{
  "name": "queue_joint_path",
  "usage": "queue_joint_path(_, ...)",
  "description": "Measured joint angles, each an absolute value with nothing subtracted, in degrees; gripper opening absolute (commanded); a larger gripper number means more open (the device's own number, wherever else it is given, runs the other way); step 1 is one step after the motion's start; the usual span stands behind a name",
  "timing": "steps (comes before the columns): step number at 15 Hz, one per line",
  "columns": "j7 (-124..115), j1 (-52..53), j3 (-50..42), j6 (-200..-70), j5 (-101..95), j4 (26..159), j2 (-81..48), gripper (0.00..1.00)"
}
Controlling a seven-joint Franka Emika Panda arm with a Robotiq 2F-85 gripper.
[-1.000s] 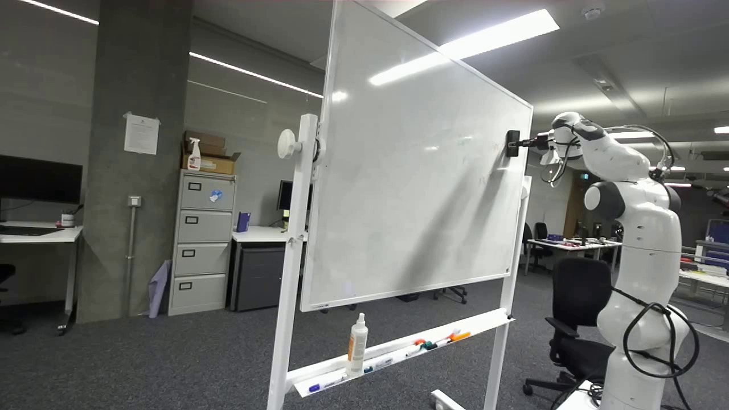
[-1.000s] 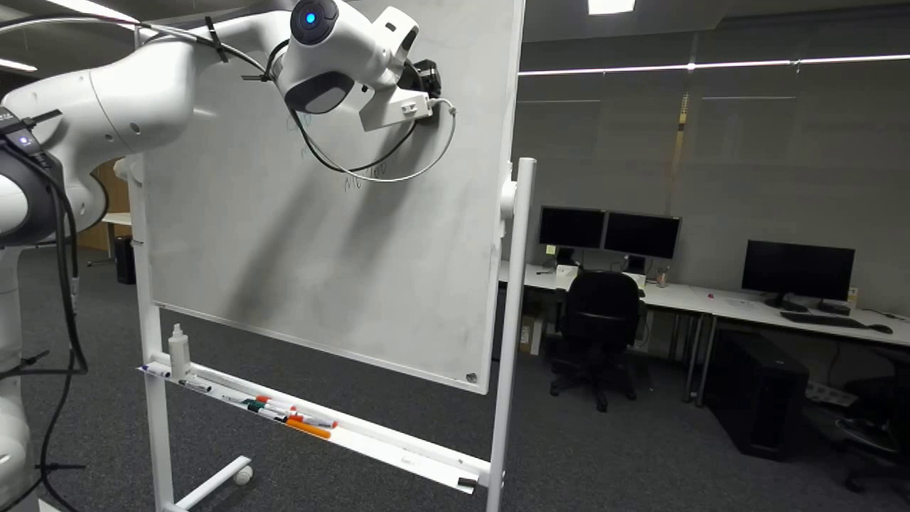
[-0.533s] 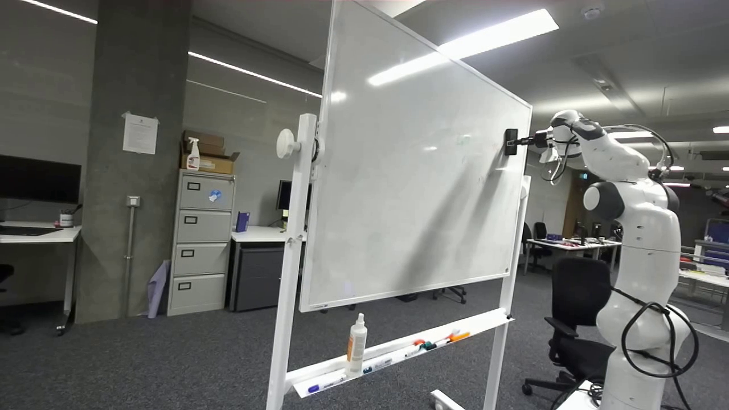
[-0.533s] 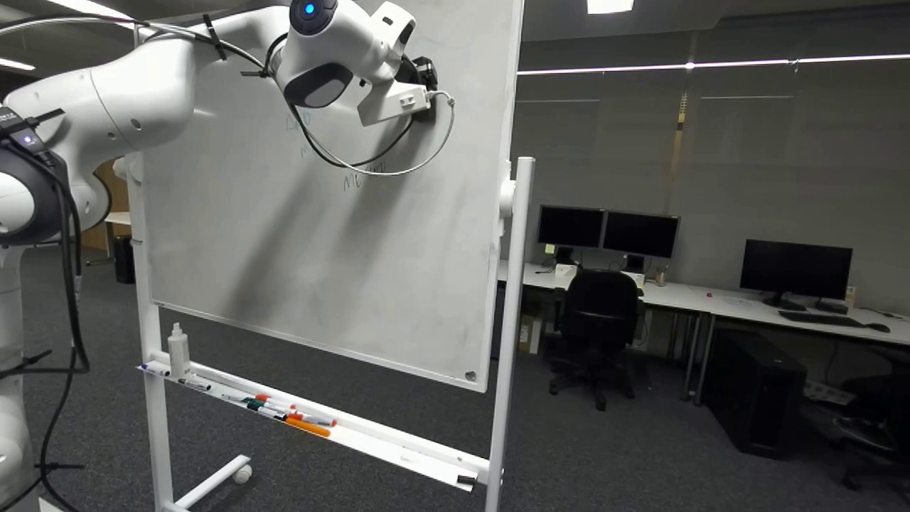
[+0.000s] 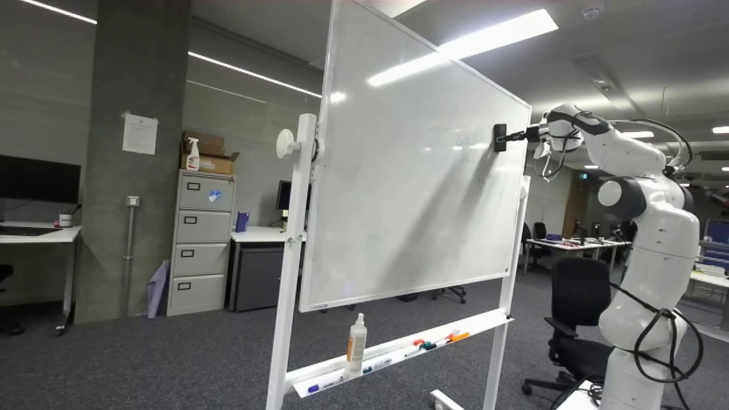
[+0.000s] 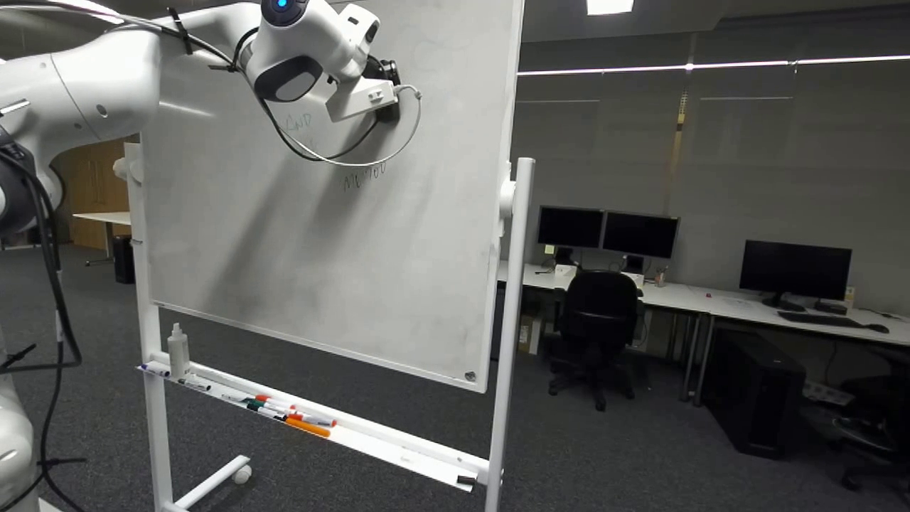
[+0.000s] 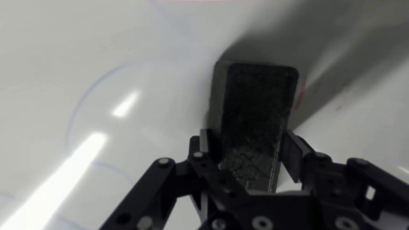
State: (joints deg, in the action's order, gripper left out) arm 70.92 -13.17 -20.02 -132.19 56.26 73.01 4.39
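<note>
Where the gripper (image 7: 247,148) pinches, it straddles a black block (image 7: 257,107).

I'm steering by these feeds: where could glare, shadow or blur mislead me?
Wrist view: bright glare streaks on the whiteboard left of the black block in the gripper, dark shadows to its upper right, blue lines faint and soft. Both exterior views: diagonal shadows down the whiteboard; in an exterior view, a ceiling light reflects near its top edge.
</note>
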Motion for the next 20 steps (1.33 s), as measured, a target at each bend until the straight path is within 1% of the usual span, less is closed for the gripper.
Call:
queue_joint_path(6,72.47,-11.09,-13.47,-132.33,54.68,87.05,13.53,0.34)
queue_joint_path(8,73.04,-9.95,-12.81,-132.33,54.63,90.72,15.58,0.34)
queue_joint_path(13,74.32,-7.75,-12.74,-132.31,53.15,95.64,18.04,0.34)
queue_joint_path(20,79.15,-3.42,-9.66,-132.26,42.47,102.93,22.36,0.34)
